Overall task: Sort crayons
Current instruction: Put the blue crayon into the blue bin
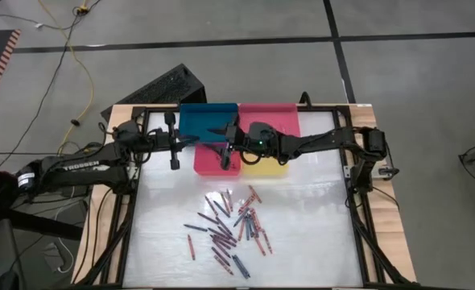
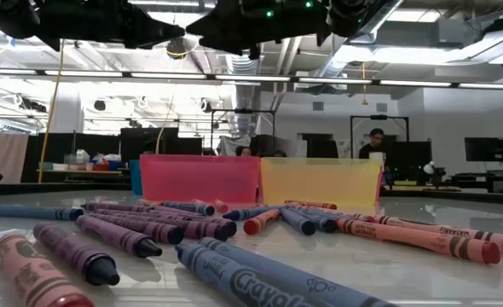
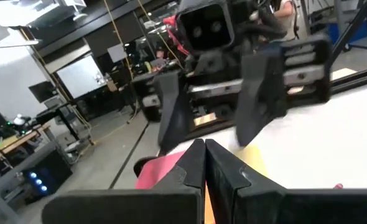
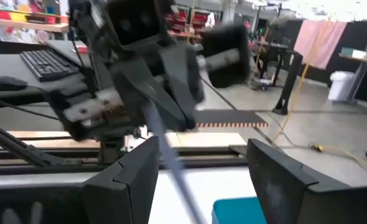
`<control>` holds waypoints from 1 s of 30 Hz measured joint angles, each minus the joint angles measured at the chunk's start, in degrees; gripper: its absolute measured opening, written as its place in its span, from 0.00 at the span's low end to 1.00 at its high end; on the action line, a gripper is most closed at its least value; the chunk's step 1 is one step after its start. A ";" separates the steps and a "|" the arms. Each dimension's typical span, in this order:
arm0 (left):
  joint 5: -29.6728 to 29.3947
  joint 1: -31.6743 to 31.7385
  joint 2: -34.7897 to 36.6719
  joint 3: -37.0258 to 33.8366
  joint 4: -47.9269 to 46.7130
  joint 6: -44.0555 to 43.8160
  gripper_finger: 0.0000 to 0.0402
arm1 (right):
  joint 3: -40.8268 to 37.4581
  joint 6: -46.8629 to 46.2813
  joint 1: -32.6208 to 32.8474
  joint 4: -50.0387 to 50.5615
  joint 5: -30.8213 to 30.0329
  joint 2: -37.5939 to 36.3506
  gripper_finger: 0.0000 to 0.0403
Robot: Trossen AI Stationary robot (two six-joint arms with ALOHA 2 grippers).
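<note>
The left gripper (image 1: 174,165) hovers near the left edge of the red tray, above the table's far half; whether its two fingers hold anything cannot be told. It appears to be waiting.

Just to its right, the right gripper (image 1: 221,153) hangs over the red tray (image 1: 207,163) and beside the blue tray (image 1: 199,121). Its jaws stand wide apart. In the right wrist view a thin bluish-grey stick, probably a crayon, shows blurred between the parted fingers (image 4: 129,180), with a corner of the blue tray below it. Whether it is falling free, held by the left gripper or only seen in passing cannot be told.

Four trays sit together at the far side: blue and pink (image 1: 271,115) at the back, red and yellow (image 1: 270,168) in front. The arms hide much of their insides, so how many crayons are already sorted cannot be judged from above, and the low view shows only the outer walls of two trays.

Nearer the camera, the crayons (image 1: 225,229) lie loose in a scattered heap on the white table (image 1: 318,225): purple, dark blue, red and pink ones mixed, some crossing each other. Dozens seem left.

As a judgement, the sorting is at an early stage, with most of the heap unsorted; what the open right gripper is about to do with the crayon is not clear.
</note>
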State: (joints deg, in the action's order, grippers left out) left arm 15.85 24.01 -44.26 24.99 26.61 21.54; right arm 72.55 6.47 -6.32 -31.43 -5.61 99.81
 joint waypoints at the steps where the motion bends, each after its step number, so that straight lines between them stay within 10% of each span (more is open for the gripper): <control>1: 0.15 0.00 -0.05 0.00 -0.39 -0.31 0.01 | 0.00 0.06 0.26 -0.54 -0.10 0.00 0.60; 14: -0.01 -0.02 0.01 0.00 -10.35 0.66 0.00 | 0.00 1.22 2.37 1.27 -1.57 -0.09 0.60; 22: -4.77 0.00 -1.11 0.00 -23.23 -0.33 0.00 | 0.06 6.94 3.66 11.51 -14.11 -4.17 0.60; 30: -3.19 -1.39 -14.21 6.62 -34.17 2.95 0.00 | 0.02 7.18 2.21 16.24 -15.99 -6.39 0.60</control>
State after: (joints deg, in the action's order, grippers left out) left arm 12.66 22.62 -58.47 31.61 -7.56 24.48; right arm 72.58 13.65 -4.11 -15.20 -21.61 93.42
